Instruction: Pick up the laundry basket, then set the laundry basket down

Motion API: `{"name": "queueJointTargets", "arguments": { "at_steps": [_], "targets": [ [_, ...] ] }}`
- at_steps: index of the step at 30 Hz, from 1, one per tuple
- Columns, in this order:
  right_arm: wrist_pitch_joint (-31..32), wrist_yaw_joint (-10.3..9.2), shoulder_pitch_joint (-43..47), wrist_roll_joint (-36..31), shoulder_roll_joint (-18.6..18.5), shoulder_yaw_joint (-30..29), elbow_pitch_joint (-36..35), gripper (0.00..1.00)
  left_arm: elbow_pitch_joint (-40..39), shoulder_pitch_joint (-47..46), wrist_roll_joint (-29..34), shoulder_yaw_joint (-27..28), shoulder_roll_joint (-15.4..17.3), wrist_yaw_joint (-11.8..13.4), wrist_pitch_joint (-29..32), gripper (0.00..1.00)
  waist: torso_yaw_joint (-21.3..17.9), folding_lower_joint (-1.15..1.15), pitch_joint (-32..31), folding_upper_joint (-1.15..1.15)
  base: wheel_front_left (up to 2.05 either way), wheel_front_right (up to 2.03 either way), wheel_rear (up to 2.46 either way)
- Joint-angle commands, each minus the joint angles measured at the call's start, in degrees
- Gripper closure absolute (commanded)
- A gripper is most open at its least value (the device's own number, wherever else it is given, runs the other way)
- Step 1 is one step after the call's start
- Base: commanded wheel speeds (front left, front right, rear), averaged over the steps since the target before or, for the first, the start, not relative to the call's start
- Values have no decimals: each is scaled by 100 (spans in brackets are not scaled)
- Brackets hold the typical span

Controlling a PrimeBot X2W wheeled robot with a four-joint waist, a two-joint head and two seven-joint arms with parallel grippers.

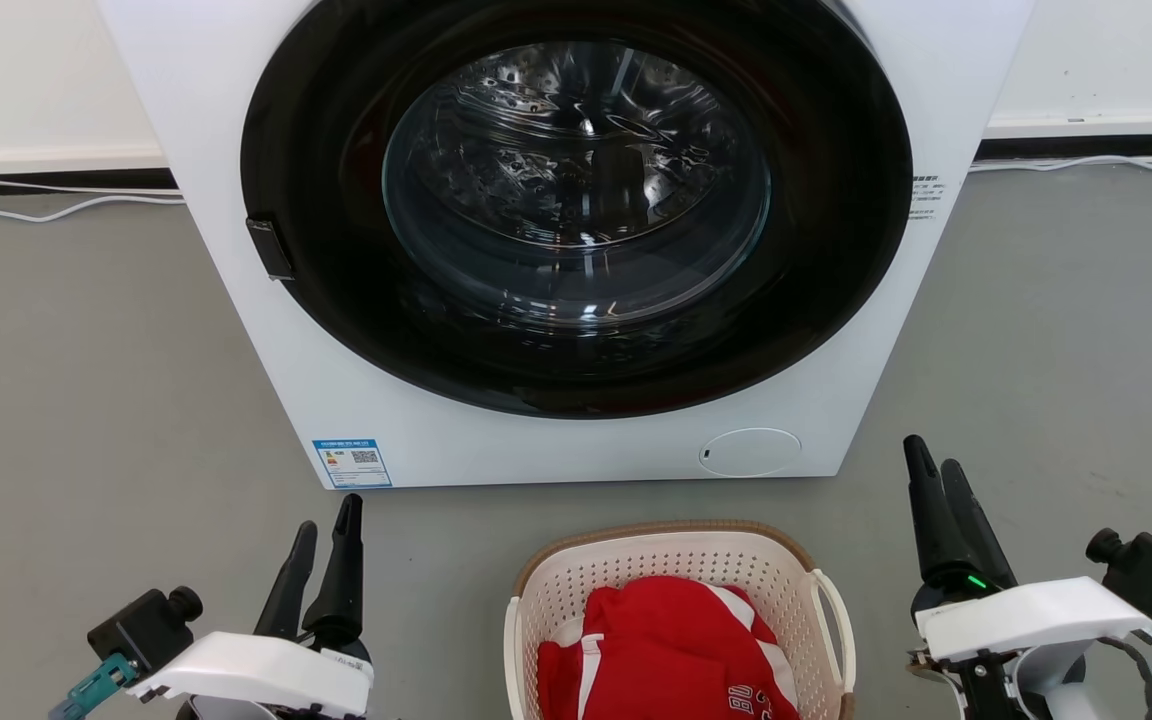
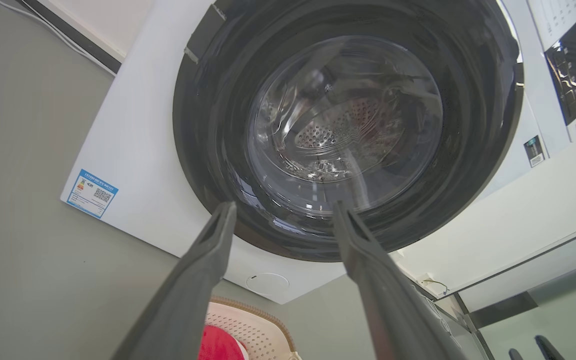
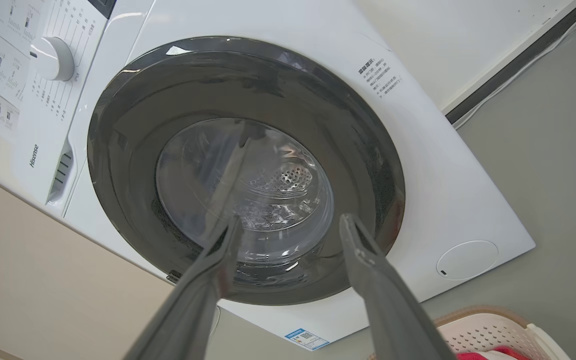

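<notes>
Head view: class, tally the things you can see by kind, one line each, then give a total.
White front-loading washing machine: 1
Cream perforated plastic laundry basket, brown-rimmed: 1
Red-and-white fabric garment, lying in the basket: 1
Dark two-fingered end effectors: 2, the left end effector and the right end effector, both open
Total: 5
</notes>
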Motion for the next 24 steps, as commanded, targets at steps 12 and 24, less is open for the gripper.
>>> {"name": "queueJointTargets", "arguments": {
  "at_steps": [12, 24],
  "targets": [
    [-272, 30, -312, -1027, 0, 142, -254, 0, -326, -358, 870, -24, 57, 106, -250, 0, 6, 0, 4, 0, 0, 0, 0],
    [-474, 34, -359, -1852, 28, 83, -229, 0, -383, -385, 1543, -109, 69, 132, -452, 0, -12, 0, 28, 0, 0, 0, 0]
  ]
}}
